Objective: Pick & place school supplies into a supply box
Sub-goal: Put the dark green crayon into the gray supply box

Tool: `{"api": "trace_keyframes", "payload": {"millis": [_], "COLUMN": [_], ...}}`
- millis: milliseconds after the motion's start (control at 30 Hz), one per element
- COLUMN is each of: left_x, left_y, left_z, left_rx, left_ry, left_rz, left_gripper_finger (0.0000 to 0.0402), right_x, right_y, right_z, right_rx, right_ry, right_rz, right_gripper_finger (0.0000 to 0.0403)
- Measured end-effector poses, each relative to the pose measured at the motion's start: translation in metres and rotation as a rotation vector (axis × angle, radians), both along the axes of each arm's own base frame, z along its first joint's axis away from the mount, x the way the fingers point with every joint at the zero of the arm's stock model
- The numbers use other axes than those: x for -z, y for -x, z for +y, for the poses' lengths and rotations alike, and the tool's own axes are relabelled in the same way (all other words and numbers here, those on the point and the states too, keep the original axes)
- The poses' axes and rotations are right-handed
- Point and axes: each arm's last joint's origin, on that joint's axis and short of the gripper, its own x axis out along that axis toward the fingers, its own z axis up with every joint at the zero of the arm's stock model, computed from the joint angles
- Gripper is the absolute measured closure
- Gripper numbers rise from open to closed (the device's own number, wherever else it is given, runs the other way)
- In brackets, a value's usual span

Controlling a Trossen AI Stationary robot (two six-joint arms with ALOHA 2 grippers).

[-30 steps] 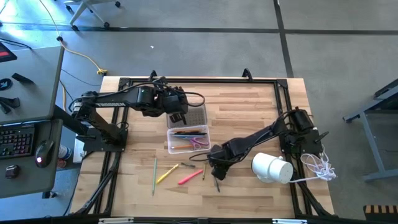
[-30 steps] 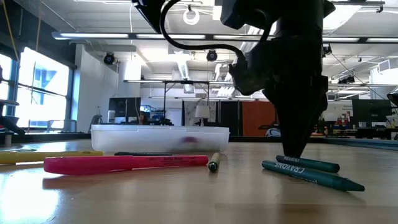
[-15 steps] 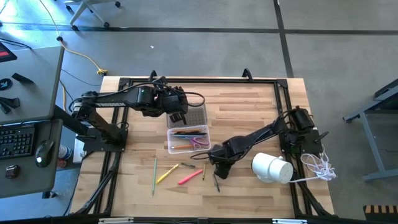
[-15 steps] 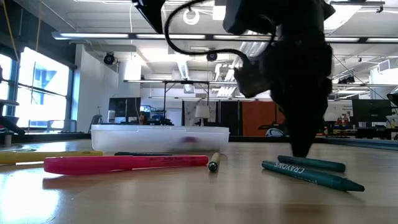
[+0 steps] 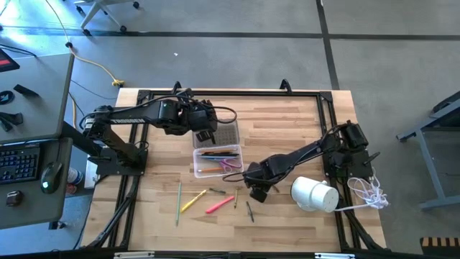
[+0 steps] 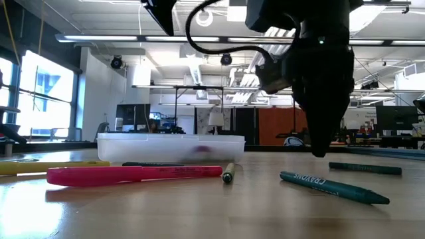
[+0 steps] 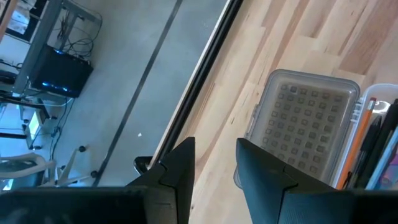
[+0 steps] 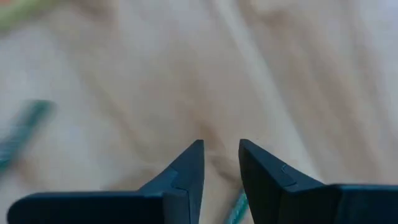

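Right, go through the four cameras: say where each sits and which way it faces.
High: above the table, looking straight down; both arms, box, white cylinder.
Low: at tabletop height, looking level across; right gripper hangs above the green crayon, pink marker in front.
Left wrist: on the left arm, looking past its fingers at the lid.
Right wrist: on the right arm, looking down at green crayons on the wood past its fingers.
Shared: high and low both show the box and marker.
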Motion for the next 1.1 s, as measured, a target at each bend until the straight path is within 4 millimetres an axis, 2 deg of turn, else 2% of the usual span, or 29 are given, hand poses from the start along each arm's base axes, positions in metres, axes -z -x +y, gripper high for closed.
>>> {"api": "trace_keyframes", "payload": {"millis": [200,300,433,600,733,867,967,1100], "left_x": [0.000,0.002,0.002,0.002,0.005,0.016,0.025,0.038], "left_y": [0.000,-0.001,-0.001,-0.001,-0.001,-0.001,-0.001,-0.001], "left_z": [-0.001,-0.001,-0.001,-0.001,-0.002,-0.002,-0.002,-0.002], "left_rx": [0.010,0.013,0.014,0.016,0.034,0.035,0.031,0.020], "left_ry": [0.022,0.028,0.029,0.035,0.074,0.081,0.078,0.081], "left_rz": [0.000,0.004,0.007,0.007,0.015,0.057,0.093,0.126], "left_gripper_finger": [0.0250,0.0250,0.0250,0.0250,0.0250,0.0250,0.0250,0.0250], "right_x": [-0.002,-0.003,0.002,0.023,0.029,0.011,-0.019,-0.038], "right_y": [0.024,0.029,0.025,0.039,0.051,0.054,0.062,0.093], "right_z": [-0.016,-0.021,-0.023,-0.048,-0.062,-0.073,-0.083,-0.095], "right_rx": [-0.020,0.022,-0.046,-0.021,-0.065,-0.157,-0.105,0.023], "right_ry": [0.244,0.192,0.174,0.119,0.103,0.108,0.149,0.227], "right_rz": [0.223,0.299,0.257,0.328,0.338,0.222,0.121,0.120], "right_gripper_finger": [0.0316,0.0316,0.0316,0.0316,0.0316,0.0316,0.0316,0.0316]}}
